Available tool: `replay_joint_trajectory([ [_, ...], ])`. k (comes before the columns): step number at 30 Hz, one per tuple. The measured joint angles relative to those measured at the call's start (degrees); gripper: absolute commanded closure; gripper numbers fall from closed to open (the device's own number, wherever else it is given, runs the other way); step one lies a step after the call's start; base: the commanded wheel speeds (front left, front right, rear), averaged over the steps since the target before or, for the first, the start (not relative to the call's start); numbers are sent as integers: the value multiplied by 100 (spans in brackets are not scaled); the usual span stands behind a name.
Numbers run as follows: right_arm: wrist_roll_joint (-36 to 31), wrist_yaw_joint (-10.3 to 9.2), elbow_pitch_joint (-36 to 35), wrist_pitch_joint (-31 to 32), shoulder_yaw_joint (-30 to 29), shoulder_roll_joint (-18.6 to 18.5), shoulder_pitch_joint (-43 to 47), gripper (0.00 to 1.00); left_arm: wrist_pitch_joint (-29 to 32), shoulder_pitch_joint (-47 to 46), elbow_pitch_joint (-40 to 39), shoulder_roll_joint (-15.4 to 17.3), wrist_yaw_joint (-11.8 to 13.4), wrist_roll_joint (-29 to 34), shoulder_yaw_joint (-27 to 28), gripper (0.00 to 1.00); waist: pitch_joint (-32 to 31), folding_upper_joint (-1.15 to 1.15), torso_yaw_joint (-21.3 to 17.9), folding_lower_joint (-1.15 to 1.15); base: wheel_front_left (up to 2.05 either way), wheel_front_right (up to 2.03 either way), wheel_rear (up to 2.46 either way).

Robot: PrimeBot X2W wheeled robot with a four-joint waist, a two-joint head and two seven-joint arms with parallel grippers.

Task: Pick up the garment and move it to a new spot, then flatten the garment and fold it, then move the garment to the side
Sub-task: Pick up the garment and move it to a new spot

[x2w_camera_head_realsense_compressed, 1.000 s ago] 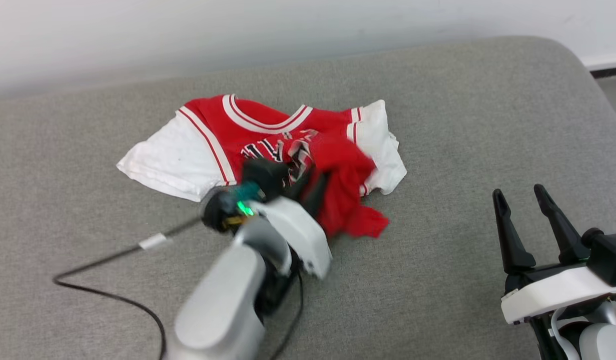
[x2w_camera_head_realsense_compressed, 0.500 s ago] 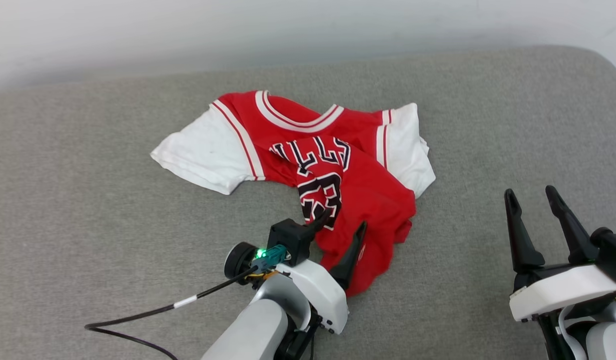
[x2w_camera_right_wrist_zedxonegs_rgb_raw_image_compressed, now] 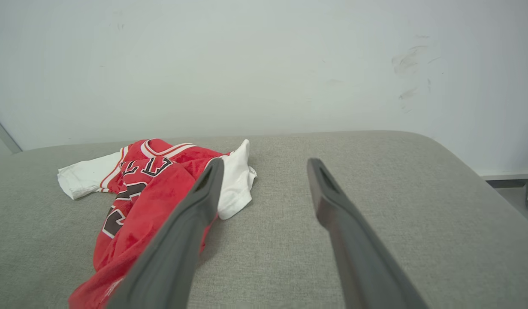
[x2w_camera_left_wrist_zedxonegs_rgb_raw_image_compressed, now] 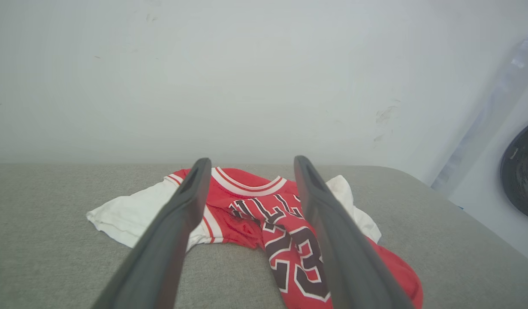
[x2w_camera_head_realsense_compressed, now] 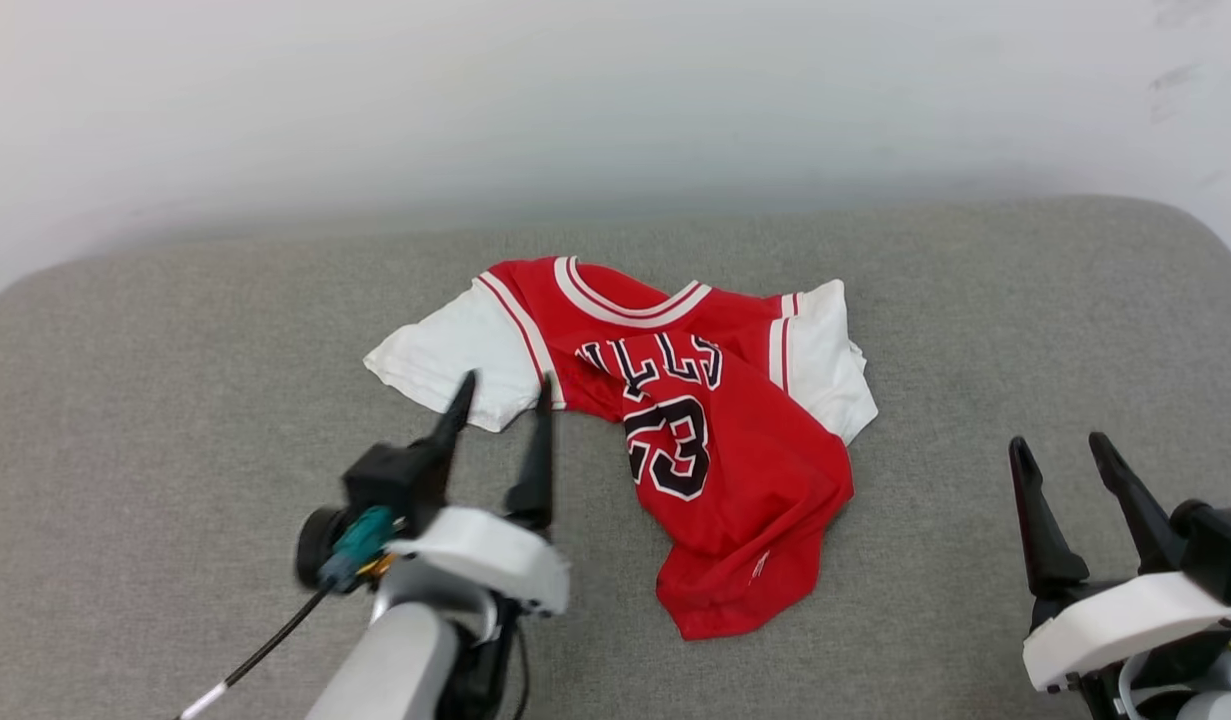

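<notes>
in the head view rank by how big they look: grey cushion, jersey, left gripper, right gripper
1. grey cushion
2. jersey
3. left gripper and right gripper: about alike, and both sit nearer the camera than the jersey, so unranked

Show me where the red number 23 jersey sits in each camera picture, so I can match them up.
Head view: red jersey at centre, lying crumpled on the grey cushion.
Left wrist view: low centre, between and behind the two dark fingers.
Right wrist view: lower left, partly behind one dark finger.
Shared landmark: the white wall along the cushion's far edge, nearest the jersey's striped collar.
</notes>
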Motion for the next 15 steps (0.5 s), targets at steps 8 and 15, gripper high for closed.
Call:
replay_joint_trajectory([
  [8, -5, 0, 29, 80, -55, 13, 222, 0, -97, 843, -225, 422, 420, -91, 567, 0, -268, 0, 44, 0, 0, 0, 0],
  [15, -22, 0, -3, 148, -35, 40, 270, 0, -90, 1196, -487, 622, 528, -29, 591, 0, -323, 0, 114, 0, 0, 0, 0],
])
